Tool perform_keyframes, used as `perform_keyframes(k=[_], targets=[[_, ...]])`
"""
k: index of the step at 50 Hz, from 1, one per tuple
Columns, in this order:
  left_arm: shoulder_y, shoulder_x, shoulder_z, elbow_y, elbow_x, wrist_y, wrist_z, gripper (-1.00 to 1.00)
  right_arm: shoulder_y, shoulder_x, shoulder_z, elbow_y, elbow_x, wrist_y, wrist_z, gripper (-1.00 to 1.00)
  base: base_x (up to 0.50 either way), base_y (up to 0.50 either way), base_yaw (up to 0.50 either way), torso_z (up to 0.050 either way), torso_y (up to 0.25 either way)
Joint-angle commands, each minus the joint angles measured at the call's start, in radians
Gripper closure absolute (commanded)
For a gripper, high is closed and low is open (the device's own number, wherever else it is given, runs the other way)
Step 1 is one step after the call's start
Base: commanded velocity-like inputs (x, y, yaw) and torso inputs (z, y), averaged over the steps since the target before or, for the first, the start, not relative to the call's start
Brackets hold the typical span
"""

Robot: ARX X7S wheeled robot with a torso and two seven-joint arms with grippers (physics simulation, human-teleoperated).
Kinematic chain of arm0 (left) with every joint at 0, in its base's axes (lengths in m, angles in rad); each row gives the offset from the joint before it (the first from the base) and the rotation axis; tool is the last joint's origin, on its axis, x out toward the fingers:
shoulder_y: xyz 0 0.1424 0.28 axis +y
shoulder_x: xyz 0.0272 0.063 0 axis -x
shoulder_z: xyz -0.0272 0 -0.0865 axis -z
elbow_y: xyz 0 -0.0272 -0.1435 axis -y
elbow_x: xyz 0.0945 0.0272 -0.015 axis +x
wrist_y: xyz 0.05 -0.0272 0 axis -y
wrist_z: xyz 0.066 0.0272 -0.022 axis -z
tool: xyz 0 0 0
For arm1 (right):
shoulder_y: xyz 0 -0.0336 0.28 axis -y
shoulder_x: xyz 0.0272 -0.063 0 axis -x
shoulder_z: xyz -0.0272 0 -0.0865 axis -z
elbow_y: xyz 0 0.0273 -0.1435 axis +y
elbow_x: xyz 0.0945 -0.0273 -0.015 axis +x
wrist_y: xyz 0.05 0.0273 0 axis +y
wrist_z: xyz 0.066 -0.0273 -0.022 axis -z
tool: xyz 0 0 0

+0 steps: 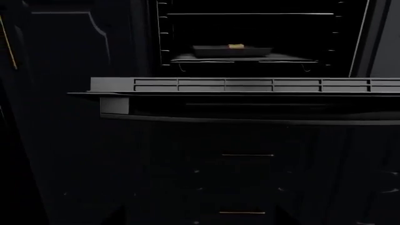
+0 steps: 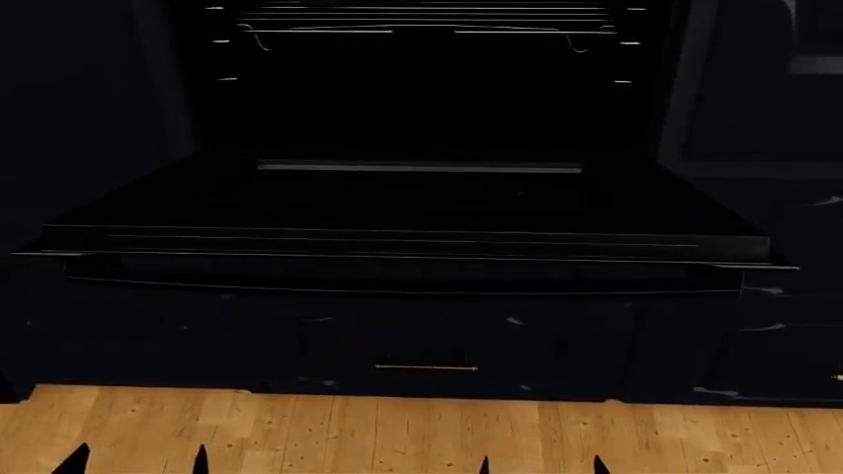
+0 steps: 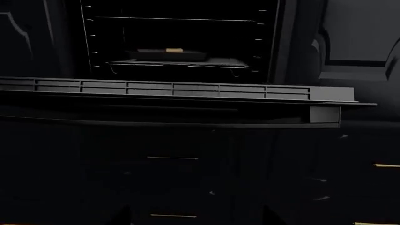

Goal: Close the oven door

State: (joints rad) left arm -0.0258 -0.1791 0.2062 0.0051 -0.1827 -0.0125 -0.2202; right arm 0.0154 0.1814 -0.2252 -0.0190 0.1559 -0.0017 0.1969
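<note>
In the head view only dark pointed fingertips show along the six-o'clock edge: the left gripper [image 2: 138, 460] toward seven o'clock, the right gripper [image 2: 542, 464] toward five. Each pair stands apart, so both seem open, holding nothing; arms and wrists stay out of view.

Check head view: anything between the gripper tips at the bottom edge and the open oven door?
Only bare wood floor, then the dark drawer front under the oven door, in the head view. Nothing stands in the way.
</note>
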Motion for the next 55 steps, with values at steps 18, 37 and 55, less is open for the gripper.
perform_keyframes(k=[18, 37, 55], targets=[[0.006, -0.013, 0.012, 0.0, -0.014, 0.02, -0.01, -1.0, 0.017, 0.006, -0.011, 0.015, -0.022, 0.048, 0.062, -1.0, 0.0, 0.0, 0.0, 0.0, 0.0], [-0.001, -0.01, 0.015, -0.026, -0.034, 0.017, -0.025, -1.0, 0.018, 0.006, -0.024, 0.001, -0.009, 0.059, 0.072, -1.0, 0.0, 0.0, 0.0, -0.023, 0.0], [-0.002, -0.017, 0.023, -0.026, -0.041, 0.019, -0.032, -1.0, 0.02, 0.013, -0.033, 0.002, -0.001, 0.057, 0.08, -1.0, 0.0, 0.0, 0.0, -0.033, 0.0]])
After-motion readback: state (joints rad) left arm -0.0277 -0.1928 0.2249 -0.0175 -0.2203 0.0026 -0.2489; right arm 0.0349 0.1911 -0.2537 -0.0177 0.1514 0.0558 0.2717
